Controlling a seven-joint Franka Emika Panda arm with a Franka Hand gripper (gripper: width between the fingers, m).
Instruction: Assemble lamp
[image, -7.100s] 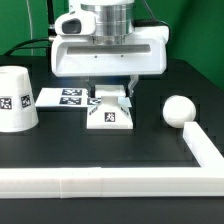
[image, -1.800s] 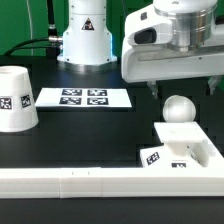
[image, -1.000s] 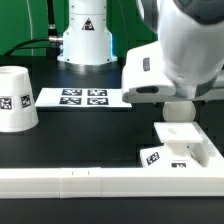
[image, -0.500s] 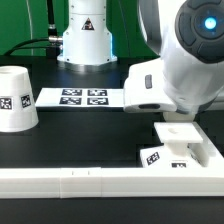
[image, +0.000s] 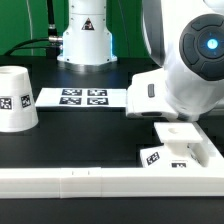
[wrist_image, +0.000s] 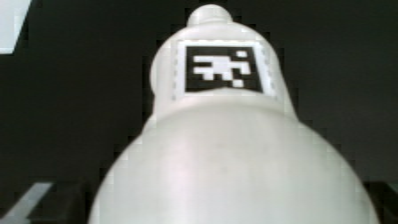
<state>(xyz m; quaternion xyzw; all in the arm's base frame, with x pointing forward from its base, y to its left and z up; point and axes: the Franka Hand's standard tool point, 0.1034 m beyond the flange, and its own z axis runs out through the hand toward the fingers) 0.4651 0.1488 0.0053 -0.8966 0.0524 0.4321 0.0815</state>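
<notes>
The bulb (wrist_image: 222, 150) fills the wrist view, white, with a black-and-white tag near its narrow end. My gripper (wrist_image: 205, 205) is down over it; dark fingertips (wrist_image: 36, 200) show at either side, spread wide and apart from it. In the exterior view the arm's white hand (image: 175, 95) hides the bulb and the fingers. The flat square base (image: 180, 145) lies just in front of the hand, in the corner at the exterior view's right. The tapered shade (image: 17, 98) stands wide end down at the exterior view's left.
The marker board (image: 80, 97) lies flat at the back middle. A long white rail (image: 100, 182) runs along the front and turns back at the right (image: 212, 150). The arm's pedestal (image: 88, 35) stands behind the marker board.
The base went from the table's middle to the right corner. The hand then came down over the bulb, which it now hides; in the last half second it sank slightly.
</notes>
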